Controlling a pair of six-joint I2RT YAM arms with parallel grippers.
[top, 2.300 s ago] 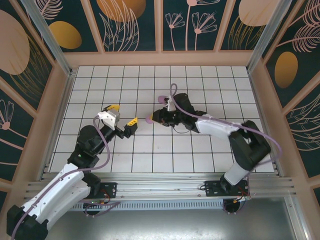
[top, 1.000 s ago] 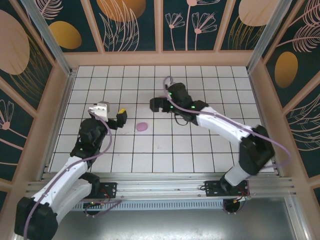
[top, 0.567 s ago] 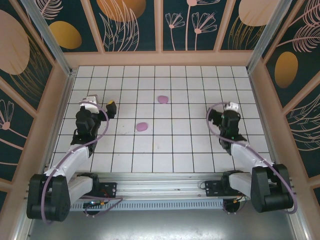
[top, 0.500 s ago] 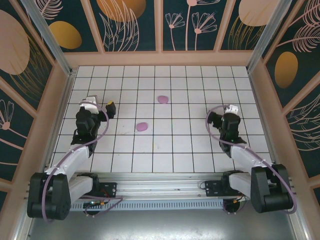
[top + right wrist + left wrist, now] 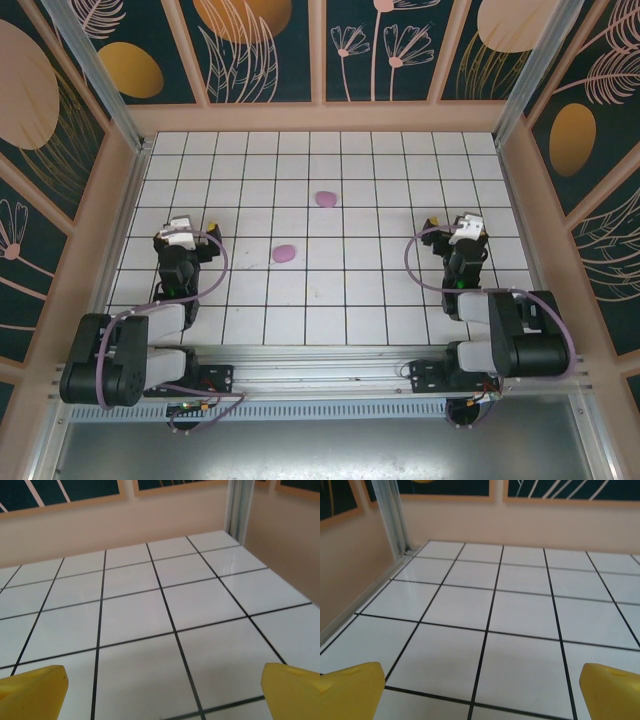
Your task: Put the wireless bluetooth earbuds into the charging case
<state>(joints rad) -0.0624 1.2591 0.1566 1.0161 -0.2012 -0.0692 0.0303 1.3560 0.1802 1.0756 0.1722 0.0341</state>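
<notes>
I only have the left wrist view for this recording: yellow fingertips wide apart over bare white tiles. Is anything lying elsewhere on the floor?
Observer: Yes. The top view has two pink-purple ovals on the tiles: the farther oval near the middle, and the nearer oval left of it, closer to the arms.
Operator: Is my claw near either one?
Observer: No. The left claw sits at the left side of the floor, its arm folded over its base, well apart from both ovals.
Operator: And the other arm?
Observer: The right claw is open and empty, over bare tiles on the right side.
</notes>
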